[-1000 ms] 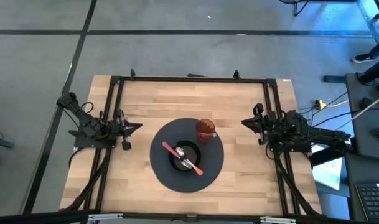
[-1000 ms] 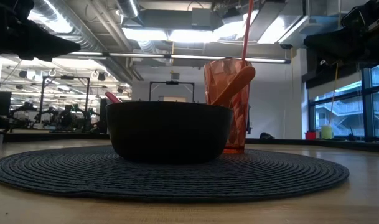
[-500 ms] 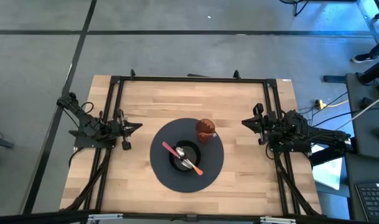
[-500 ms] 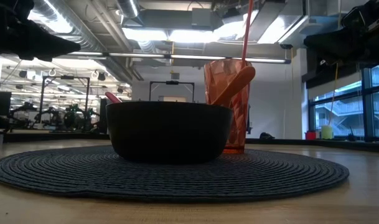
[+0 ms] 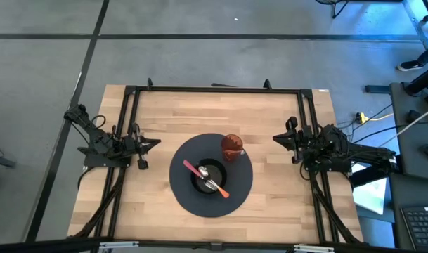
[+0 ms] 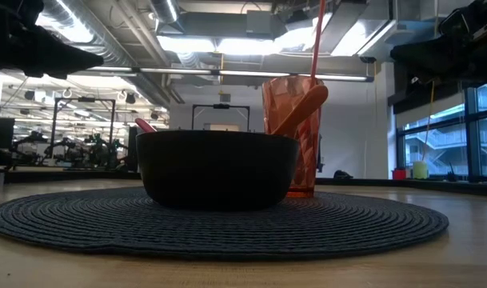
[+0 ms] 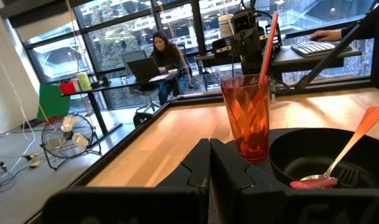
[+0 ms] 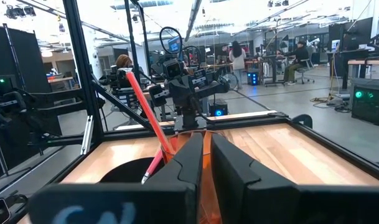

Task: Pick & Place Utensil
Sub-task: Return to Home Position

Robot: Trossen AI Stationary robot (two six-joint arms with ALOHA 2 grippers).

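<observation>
A black bowl [image 5: 208,179] sits on a round dark placemat [image 5: 182,197] at the table's middle. Two utensils lie in the bowl, their handles leaning on its rim: a pink-handled one [image 5: 193,169] and an orange-handled one [image 5: 221,190]. In the left wrist view the orange handle [image 7: 358,132] slants up out of the bowl [image 7: 301,149]. A faceted orange-red cup [image 5: 232,145] with a red straw [image 6: 317,32] stands on the mat just beyond the bowl. My left gripper [image 5: 154,143] waits left of the mat, shut and off the table. My right gripper [image 5: 276,138] waits to the right, also shut.
A black frame [image 5: 214,88] runs along the table's far edge and down both sides. Bare wood [image 5: 199,112] lies around the mat, between it and each gripper. People sit at desks in the room beyond the table.
</observation>
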